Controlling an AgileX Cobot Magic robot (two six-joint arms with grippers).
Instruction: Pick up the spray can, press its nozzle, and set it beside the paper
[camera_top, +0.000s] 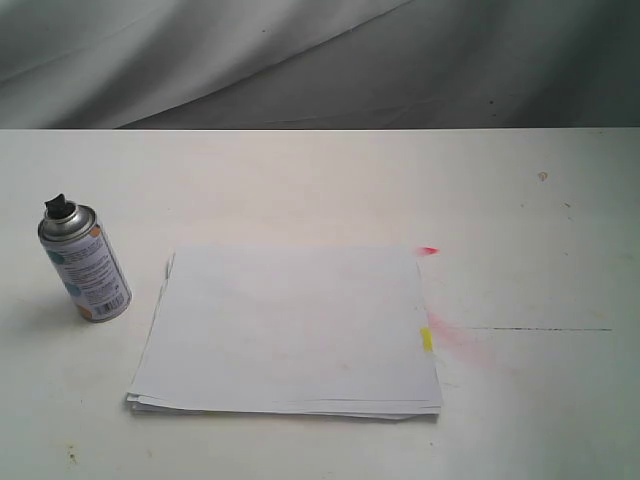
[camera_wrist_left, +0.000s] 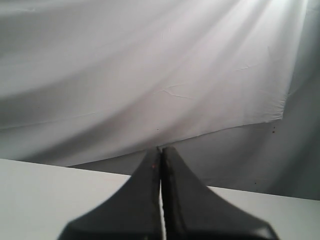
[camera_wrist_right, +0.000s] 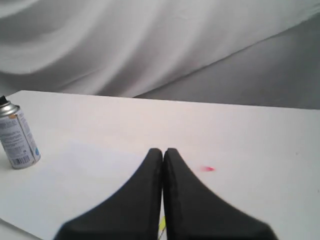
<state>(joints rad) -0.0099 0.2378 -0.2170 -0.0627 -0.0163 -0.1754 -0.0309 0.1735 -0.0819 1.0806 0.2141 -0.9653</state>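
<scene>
Left gripper (camera_wrist_left: 161, 150) has its jaws pressed together on nothing; right gripper (camera_wrist_right: 163, 151) is likewise closed and empty, with the paper (camera_wrist_right: 75, 185) lying before it; the spray can (camera_top: 85, 262) stands upright on the table (camera_top: 300, 180), near the paper's left edge but apart from it, black nozzle (camera_top: 58, 207) on top; its label print is too small to read; the right wrist view shows a barcode (camera_wrist_right: 20, 161), the exterior view teal and orange dots, a yellow tab (camera_top: 426, 338) and a pink-red smudge (camera_top: 455, 340); the left wrist view takes in only table and grey cloth (camera_wrist_left: 150, 75)
</scene>
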